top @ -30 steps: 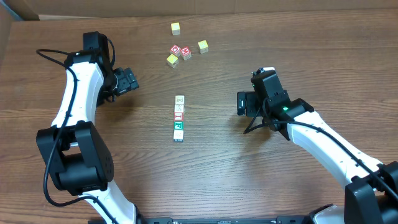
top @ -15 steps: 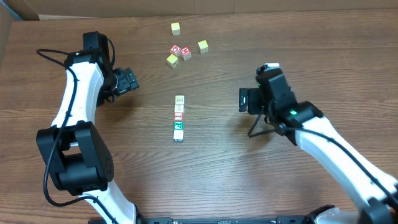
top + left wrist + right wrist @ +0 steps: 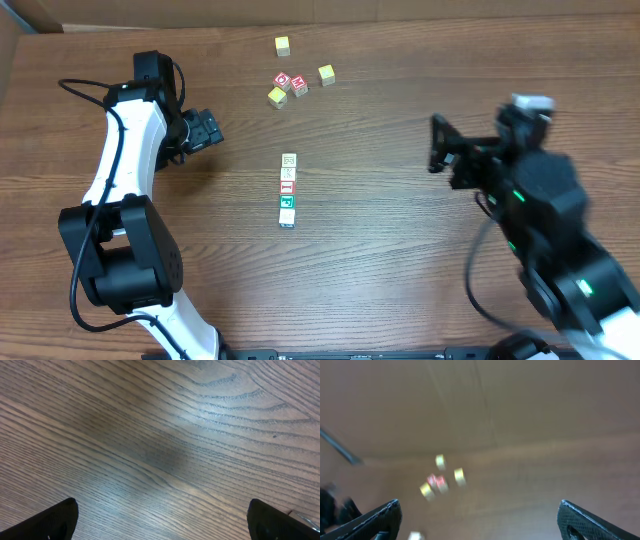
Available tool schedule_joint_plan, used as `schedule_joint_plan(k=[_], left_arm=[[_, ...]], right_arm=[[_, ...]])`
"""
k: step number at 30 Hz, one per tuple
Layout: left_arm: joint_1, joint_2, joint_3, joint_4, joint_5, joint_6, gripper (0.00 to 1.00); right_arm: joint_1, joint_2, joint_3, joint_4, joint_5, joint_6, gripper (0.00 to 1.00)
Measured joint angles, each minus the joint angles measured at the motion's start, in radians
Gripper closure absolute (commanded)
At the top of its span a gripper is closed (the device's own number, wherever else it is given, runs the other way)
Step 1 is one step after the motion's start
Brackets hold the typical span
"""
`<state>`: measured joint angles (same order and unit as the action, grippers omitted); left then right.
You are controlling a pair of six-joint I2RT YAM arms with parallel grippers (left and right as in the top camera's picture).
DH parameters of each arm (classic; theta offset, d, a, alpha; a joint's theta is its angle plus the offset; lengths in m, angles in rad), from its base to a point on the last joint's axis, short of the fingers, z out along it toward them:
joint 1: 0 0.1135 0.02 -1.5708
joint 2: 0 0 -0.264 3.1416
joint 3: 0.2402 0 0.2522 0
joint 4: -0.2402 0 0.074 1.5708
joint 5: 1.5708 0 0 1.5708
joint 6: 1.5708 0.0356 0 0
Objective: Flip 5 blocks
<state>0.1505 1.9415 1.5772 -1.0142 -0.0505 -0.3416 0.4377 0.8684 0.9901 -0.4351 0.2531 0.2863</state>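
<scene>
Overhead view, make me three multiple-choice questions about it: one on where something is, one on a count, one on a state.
1. Where is the row of blocks?
A. In the middle, between the left gripper and right gripper
B. At the far edge
C. Under the left gripper

2. How many yellow-topped cubes lie in the loose group beyond the row?
A. One
B. Three
C. Six

3. How do the jaws of the two grippers stand?
A. Both open, empty
B. Left shut on a block
C. Right shut on a block

Answers:
1 A, the row lies in open space between them.
2 B, three yellow tops lie beside two red cubes.
3 A, each wrist view shows fingertips wide apart with nothing between.
</scene>
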Motion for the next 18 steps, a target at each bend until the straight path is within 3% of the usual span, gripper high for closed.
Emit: schedule_joint_plan(k=[11, 18], left_arm=[[0.000, 0.000, 0.000, 0.000, 0.000, 0.000, 0.00], [0.000, 0.000, 0.000, 0.000, 0.000, 0.000, 0.00]], right_arm=[[-0.171, -0.437, -0.249, 0.001, -0.048, 0.001, 0.00], [-0.244, -0.659, -0.432, 0.087, -0.113, 0.001, 0.00]])
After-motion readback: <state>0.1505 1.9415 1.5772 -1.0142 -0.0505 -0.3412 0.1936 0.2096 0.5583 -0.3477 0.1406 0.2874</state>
